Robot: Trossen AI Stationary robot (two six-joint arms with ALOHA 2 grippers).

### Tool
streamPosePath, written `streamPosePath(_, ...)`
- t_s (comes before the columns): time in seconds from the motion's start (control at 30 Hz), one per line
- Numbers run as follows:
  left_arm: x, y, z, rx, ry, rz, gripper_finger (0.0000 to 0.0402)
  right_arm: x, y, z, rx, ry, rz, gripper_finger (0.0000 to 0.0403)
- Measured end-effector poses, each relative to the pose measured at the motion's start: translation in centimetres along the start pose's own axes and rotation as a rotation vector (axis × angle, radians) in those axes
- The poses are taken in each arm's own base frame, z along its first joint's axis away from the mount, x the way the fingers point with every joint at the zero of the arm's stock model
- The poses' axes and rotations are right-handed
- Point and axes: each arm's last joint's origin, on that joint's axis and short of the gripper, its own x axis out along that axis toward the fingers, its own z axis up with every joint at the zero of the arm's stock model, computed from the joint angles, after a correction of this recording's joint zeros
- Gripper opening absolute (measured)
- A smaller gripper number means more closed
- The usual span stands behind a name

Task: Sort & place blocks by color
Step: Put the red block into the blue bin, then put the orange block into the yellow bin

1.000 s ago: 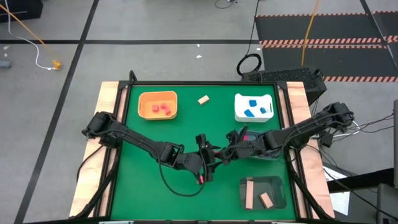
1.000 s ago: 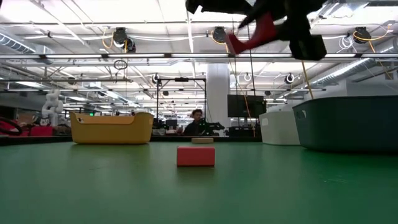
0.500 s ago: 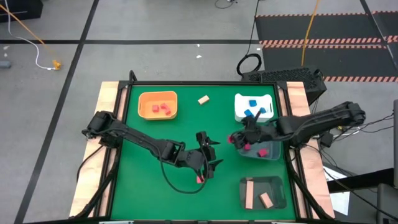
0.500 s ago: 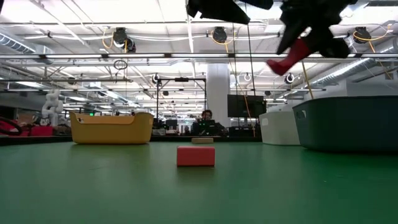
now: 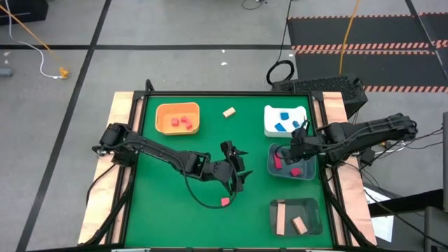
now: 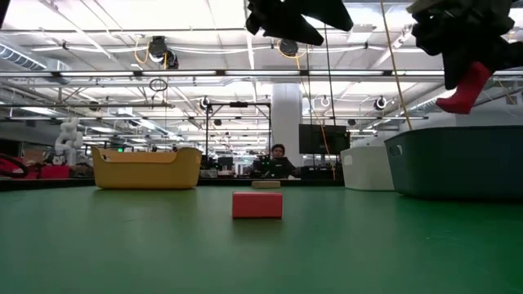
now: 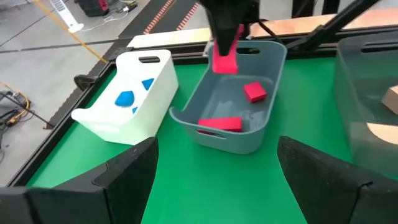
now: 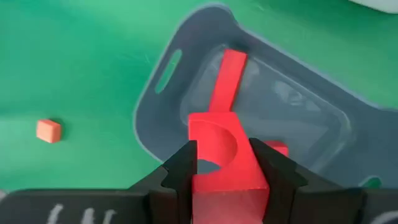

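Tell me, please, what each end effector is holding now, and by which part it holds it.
The right end effector grips a red block by its two opposite sides, above the grey tray. The left end effector is open and holds nothing.

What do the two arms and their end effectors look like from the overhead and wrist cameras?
Both arms are dark, near-black jointed links, mounted at opposite sides of the table. A black cable loops beneath the left arm. The left end effector has two dark, angular fingers. The right end effector has dark fingers with stepped inner faces. No markings are legible.
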Motion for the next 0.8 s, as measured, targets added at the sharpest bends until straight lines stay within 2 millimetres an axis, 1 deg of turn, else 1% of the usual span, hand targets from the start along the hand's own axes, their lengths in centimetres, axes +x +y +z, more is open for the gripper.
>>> streamPosePath(0.17, 0.5, 0.9, 0.0, -0.025, 0.005, 0.021, 0.0331, 0.4, 0.2, 0.0, -0.074, 0.007, -0.023, 0.0155)
streamPosePath(0.3, 0.8, 1.5, 0.1, -0.082, -0.002, 0.036, 0.0331, 0.6, 0.3, 0.0, -0.178, 0.011, -0.035, 0.0172)
streamPosePath(0.43, 1.2, 2.1, 0.1, -0.230, -0.002, 0.048, 0.0331, 0.7, 0.4, 0.0, -0.277, 0.015, -0.040, 0.0180)
streamPosePath(0.5, 1.2, 2.1, -0.1, -0.314, 0.019, 0.018, 0.0331, 0.7, 0.4, 0.0, -0.318, 0.015, -0.037, 0.0183)
streamPosePath(0.57, 1.2, 1.9, -0.5, -0.375, 0.076, -0.060, 0.0331, 0.7, 0.4, 0.0, -0.362, 0.015, -0.032, 0.0187)
streamPosePath(0.67, 0.6, 0.8, -1.5, -0.443, 0.223, -0.194, 0.0331, 0.7, 0.6, -0.1, -0.441, 0.047, 0.003, 0.0189)
streamPosePath(0.8, -1.0, -1.1, -3.3, -0.440, 0.433, -0.248, 0.0331, 0.7, 1.0, -0.1, -0.542, 0.064, 0.058, 0.0186)
